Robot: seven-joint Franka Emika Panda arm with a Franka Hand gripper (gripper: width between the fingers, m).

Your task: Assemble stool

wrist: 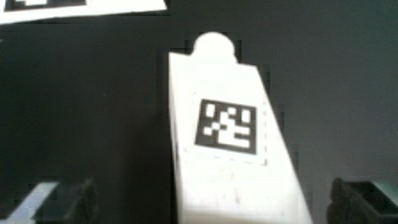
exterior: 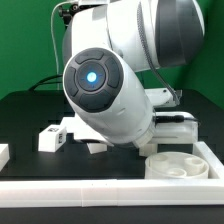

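In the wrist view a white blocky stool leg (wrist: 219,90) with a black-and-white tag (wrist: 228,126) lies on the black table, its rounded peg end pointing away. My gripper (wrist: 210,205) is open around the leg's near end. The dark fingers (wrist: 54,202) stand well apart on either side with gaps to the leg. In the exterior view the round ring-shaped seat (exterior: 178,165) lies at the right near the front rail. Another leg (exterior: 52,137) lies at the left and a further white part (exterior: 95,147) lies partly behind the arm. The arm hides the gripper there.
The marker board (wrist: 80,8) shows at the edge of the wrist view beyond the leg. A long white rail (exterior: 100,190) edges the table front. A white piece (exterior: 3,153) sits at the exterior view's far left. The big arm body (exterior: 105,95) fills the middle.
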